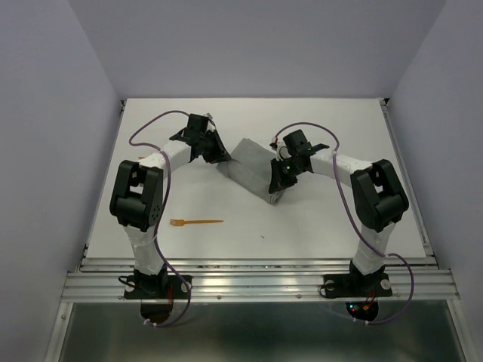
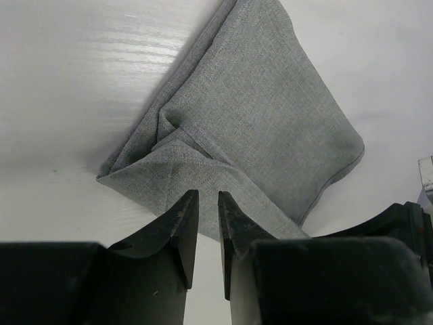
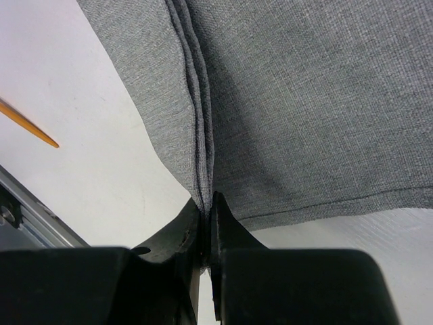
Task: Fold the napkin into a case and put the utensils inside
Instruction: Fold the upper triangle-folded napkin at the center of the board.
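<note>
The grey napkin (image 1: 249, 164) lies folded in layers at mid-table between the two arms. In the left wrist view the napkin (image 2: 270, 115) shows a bunched corner fold just beyond my left gripper (image 2: 208, 198), which is open by a narrow gap with nothing in it; this gripper (image 1: 221, 157) is at the cloth's left corner. My right gripper (image 3: 206, 203) is shut on the napkin's (image 3: 304, 101) doubled edge, and it (image 1: 274, 188) stands at the cloth's near end. An orange fork (image 1: 198, 222) lies flat, left of centre, apart from the cloth; its tip (image 3: 30, 127) shows in the right wrist view.
A metal rail (image 1: 256, 275) runs along the near table edge, with both arm bases bolted to it. Pale walls (image 1: 45, 151) close in the table on the left, right and back. Part of the right arm (image 2: 406, 227) shows at the right edge of the left wrist view.
</note>
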Motion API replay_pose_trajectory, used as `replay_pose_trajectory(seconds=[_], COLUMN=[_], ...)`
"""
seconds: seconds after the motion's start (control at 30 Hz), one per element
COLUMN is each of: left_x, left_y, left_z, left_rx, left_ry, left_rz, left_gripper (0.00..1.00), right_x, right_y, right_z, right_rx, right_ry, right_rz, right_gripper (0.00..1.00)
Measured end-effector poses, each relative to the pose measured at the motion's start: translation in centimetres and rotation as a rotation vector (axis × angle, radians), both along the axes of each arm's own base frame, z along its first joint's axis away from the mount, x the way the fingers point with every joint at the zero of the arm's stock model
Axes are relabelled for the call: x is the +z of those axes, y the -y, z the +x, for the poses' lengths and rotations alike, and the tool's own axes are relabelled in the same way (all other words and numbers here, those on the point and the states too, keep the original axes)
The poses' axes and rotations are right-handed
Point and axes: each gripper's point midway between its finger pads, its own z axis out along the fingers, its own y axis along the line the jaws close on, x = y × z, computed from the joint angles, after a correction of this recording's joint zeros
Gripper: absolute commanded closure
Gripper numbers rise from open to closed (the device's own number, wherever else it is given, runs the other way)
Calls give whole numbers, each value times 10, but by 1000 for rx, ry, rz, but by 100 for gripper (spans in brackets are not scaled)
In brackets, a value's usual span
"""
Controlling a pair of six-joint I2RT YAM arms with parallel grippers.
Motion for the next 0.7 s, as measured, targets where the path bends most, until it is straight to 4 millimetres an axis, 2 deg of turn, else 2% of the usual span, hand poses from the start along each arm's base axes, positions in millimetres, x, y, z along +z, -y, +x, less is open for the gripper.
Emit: replay_pose_trajectory(seconds=[0.37,0.47,0.7], left_x=[-2,-8,-37], left_y=[3,4,4], left_z=[-2,0,6], left_rx=[-31,-38,-44], left_ry=[1,-7,-58], left_rz=[0,5,32], left_gripper=[74,75,75], right_x=[3,6,14], right_y=[4,3,3], right_z=[7,10,18], right_rx=[0,4,7], right_ry=[11,22,44], right_rz=[-7,-4,1], right_gripper=[99,99,99])
